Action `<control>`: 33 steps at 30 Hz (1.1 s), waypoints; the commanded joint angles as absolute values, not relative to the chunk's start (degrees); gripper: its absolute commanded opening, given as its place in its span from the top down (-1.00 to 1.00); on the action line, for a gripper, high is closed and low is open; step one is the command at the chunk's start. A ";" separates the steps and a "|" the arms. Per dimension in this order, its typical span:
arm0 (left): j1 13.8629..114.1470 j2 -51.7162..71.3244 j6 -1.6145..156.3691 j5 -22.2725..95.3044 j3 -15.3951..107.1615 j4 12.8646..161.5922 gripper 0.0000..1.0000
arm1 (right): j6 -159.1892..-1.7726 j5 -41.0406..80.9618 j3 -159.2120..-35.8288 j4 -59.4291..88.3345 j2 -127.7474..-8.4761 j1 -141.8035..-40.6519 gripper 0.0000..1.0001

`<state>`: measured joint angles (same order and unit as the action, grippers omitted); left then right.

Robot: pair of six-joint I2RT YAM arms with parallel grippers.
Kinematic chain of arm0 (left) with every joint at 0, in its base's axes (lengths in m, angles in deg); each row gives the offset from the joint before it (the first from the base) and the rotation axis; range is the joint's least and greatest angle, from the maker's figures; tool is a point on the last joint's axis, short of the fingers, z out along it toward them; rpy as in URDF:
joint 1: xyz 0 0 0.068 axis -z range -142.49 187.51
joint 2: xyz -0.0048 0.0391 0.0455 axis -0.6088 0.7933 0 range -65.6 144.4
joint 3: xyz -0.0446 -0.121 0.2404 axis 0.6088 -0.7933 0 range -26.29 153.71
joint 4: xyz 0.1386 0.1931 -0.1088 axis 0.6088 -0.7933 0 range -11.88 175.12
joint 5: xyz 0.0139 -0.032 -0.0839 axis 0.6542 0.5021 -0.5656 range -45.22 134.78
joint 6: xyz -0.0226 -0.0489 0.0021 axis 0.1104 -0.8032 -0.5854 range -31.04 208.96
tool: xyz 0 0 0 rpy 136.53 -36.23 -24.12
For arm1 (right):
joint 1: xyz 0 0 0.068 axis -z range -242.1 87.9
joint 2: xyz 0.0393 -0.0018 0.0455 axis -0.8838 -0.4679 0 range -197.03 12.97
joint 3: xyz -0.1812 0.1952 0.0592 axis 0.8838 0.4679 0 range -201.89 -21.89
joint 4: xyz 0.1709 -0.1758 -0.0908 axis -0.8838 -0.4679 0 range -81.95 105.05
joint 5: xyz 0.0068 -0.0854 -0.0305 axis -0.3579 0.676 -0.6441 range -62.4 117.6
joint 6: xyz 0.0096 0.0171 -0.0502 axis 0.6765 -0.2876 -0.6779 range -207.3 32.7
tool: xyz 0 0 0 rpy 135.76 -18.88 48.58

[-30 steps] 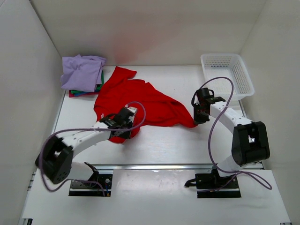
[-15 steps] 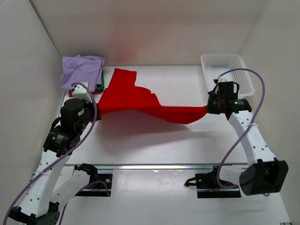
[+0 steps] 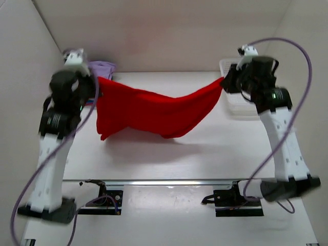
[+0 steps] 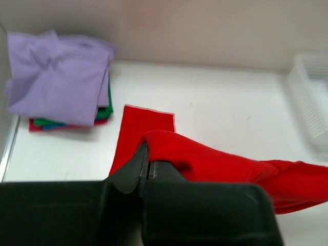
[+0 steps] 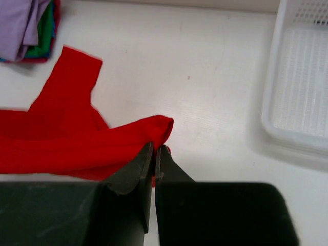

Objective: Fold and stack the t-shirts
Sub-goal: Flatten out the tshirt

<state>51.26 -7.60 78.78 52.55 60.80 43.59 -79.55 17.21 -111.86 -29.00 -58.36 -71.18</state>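
Note:
The plain red t-shirt [image 3: 148, 110] hangs stretched in the air between both raised arms, sagging in the middle above the table. My left gripper [image 3: 96, 82] is shut on its left edge; in the left wrist view [image 4: 147, 154] the cloth [image 4: 215, 164] bunches over the closed jaws. My right gripper [image 3: 223, 82] is shut on its right edge, also seen in the right wrist view [image 5: 155, 149] with red cloth [image 5: 77, 148] trailing left. A stack of folded t-shirts, pale lavender on top of green and red [image 4: 59, 82], lies at the back left corner.
A white plastic mesh basket [image 3: 241, 100] stands at the back right, partly behind the right arm; it also shows in the right wrist view [image 5: 302, 82]. White walls close in the table on three sides. The arm bases sit at the near edge.
Both arms have risen high and lifted the red t-shirt off the table; it now hangs spread between them instead of draping on the surface.

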 commanded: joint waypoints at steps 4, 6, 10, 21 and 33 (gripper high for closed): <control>44.89 26.64 80.78 43.81 85.36 38.54 1.00 | -86.58 23.89 -151.61 -39.87 -90.53 -70.53 1.00; 43.75 32.79 80.70 41.72 94.94 39.77 1.00 | -86.68 25.67 -153.89 -34.83 -95.39 -69.32 1.00; 40.50 38.28 79.73 37.32 106.84 46.25 1.00 | -89.84 29.45 -164.33 -27.35 -97.96 -68.87 1.00; 29.94 27.13 71.99 28.07 105.72 57.27 1.00 | -85.18 17.68 -155.93 -11.14 -81.17 -58.58 1.00; 35.74 15.79 75.86 33.00 103.00 54.89 1.00 | -90.11 20.75 -148.02 -14.57 -67.20 -64.47 0.99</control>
